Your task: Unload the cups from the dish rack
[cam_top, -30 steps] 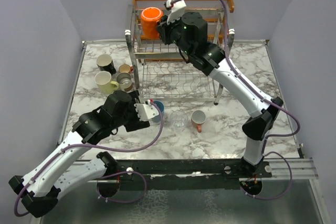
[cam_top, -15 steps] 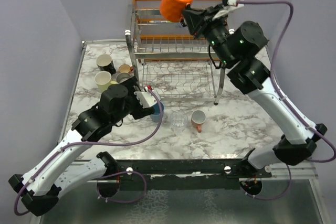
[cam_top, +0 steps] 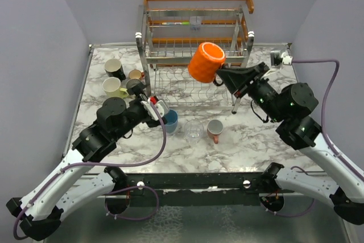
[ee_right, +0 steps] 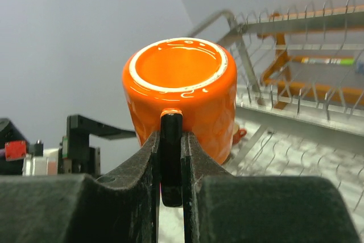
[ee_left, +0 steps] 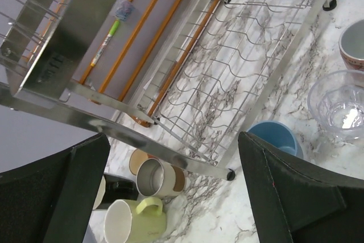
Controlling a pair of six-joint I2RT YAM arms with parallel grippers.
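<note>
Orange mug (ee_right: 181, 98): glossy glazed ceramic. Dish rack (cam_top: 193, 55): shiny chrome wire, orange-brown wooden rails. Table (cam_top: 250, 135): smooth marble-patterned. Glass cup (ee_left: 341, 106): clear.

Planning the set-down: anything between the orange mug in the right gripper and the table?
The orange mug in the right gripper hangs in open air by the dish rack's front. Below, the clear glass and pink mug occupy the table; bare marble right of them looks free.

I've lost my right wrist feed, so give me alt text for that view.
The right gripper is shut on the dark handle of the bright orange mug, holding it up in the air with one round end toward the camera. The wire dish rack stands behind it on the right.
</note>
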